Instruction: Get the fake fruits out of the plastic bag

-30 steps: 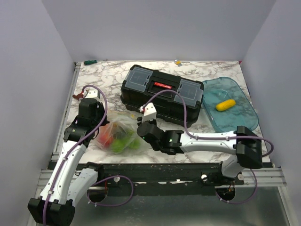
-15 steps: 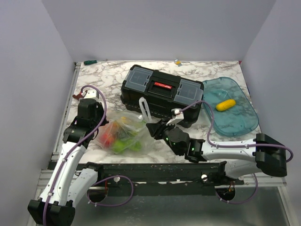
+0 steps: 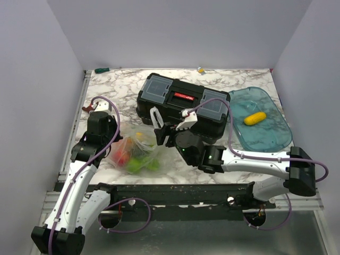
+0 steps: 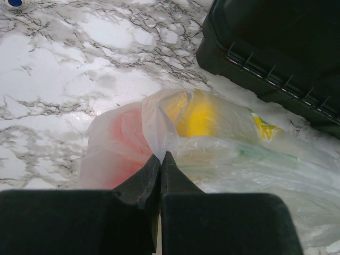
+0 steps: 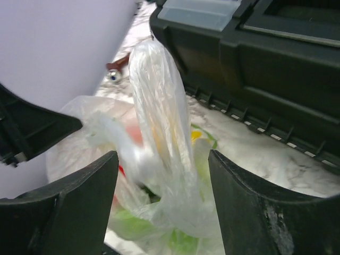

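Your left gripper has its two fingers pressed tight together. They pinch a fold of the plastic bag at its left end. Your right gripper has its fingers wide apart. A tall twisted strip of the bag stands up between them, and neither finger squeezes it.

There is one bag. It lies on the marble table at the lower left of the top view, between your two grippers. The fake fruits inside show through the film. You can pick out one red, one yellow and two green. The wrinkles make a sure count too hard. One more yellow fruit lies alone in the blue tray at the right.

One black toolbox sits just behind the bag, close to your right gripper. A small green thing and a small yellow thing lie at the far edge, well apart from the bag.
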`<state>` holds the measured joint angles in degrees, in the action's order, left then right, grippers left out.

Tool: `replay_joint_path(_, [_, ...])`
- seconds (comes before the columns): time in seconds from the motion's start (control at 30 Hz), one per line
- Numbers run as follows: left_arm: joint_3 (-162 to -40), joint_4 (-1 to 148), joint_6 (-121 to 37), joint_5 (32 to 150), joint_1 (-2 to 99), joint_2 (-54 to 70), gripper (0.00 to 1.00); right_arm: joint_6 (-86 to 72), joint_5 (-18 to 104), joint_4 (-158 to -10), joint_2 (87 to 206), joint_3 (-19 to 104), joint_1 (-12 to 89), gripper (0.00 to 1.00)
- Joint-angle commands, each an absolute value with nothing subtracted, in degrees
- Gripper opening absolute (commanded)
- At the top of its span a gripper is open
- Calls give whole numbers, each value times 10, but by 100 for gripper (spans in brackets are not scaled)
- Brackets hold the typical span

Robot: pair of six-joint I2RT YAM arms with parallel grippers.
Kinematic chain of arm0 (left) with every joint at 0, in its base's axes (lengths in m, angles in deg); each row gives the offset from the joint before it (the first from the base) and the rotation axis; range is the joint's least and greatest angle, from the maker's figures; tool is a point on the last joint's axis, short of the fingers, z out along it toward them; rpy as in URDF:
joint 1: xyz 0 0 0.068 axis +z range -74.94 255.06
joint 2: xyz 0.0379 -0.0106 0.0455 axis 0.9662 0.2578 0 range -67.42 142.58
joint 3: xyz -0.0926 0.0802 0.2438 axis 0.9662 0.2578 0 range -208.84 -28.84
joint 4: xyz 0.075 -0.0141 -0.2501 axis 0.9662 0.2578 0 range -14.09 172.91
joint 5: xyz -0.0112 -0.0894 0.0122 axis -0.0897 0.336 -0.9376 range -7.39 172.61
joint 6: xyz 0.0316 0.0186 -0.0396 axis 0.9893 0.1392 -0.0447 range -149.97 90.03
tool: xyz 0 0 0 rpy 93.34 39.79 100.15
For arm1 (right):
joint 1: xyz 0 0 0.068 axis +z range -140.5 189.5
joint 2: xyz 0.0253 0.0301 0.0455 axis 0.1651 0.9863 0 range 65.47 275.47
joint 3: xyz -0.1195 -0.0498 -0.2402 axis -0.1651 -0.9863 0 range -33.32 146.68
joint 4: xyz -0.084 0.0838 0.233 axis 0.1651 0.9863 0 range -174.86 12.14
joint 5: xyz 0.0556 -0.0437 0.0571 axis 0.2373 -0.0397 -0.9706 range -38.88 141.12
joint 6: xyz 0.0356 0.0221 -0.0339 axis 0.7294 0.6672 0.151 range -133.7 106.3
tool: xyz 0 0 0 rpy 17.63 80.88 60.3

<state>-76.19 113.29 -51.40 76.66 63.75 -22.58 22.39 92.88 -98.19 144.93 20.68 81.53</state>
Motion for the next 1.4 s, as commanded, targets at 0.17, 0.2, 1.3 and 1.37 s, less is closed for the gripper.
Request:
replay_joint_path(0.17, [-774, 1127, -508, 773, 641, -227, 0, 92, 1005, -779, 1525, 349, 816, 77])
replay_joint_path(0.2, [-775, 1127, -508, 772, 641, -226, 0, 82, 998, -761, 1537, 359, 816, 79])
replay_joint_path(1.3, [-770, 1127, -488, 865, 627, -303, 38, 174, 956, -841, 1491, 253, 816, 7])
replay_joint_path(1.37, [-770, 1130, -489, 871, 619, -320, 51, 175, 958, -840, 1484, 249, 816, 7])
